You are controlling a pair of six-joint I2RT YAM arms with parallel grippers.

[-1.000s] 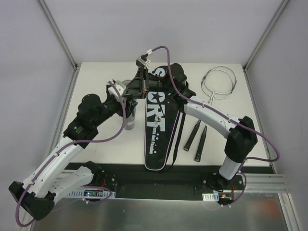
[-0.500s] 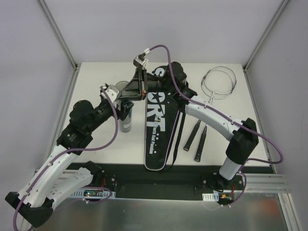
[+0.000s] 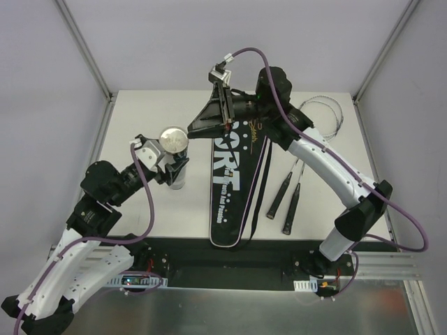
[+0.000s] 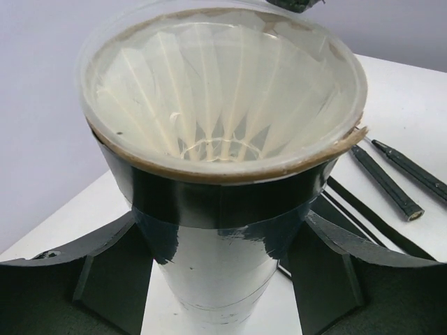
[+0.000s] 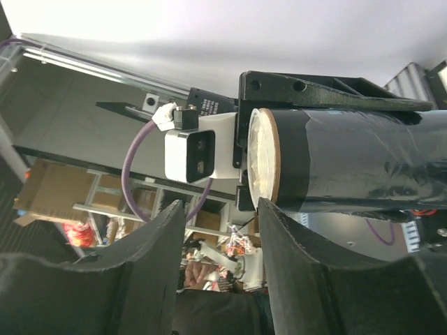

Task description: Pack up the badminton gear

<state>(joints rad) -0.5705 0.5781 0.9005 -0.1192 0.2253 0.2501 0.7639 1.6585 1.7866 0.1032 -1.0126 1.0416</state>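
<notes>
Black tube, likely stiff and light, fragile feather shuttlecocks inside, best gripped mid-body, frame centre, where left end effector clamps it; right end effector apart, empty.

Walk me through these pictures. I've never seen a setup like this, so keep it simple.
Two robot arms, the left arm and the right arm, are bolted at the near edge of a white table. One picture looks down from above; the other two come from a camera on each wrist. On the table lie a black SPORT bag and two rackets. The left arm's fingers grip a black tube with a shuttlecock showing in its top. The right arm's fingers stand apart, holding nothing, beside the top of the tube.
</notes>
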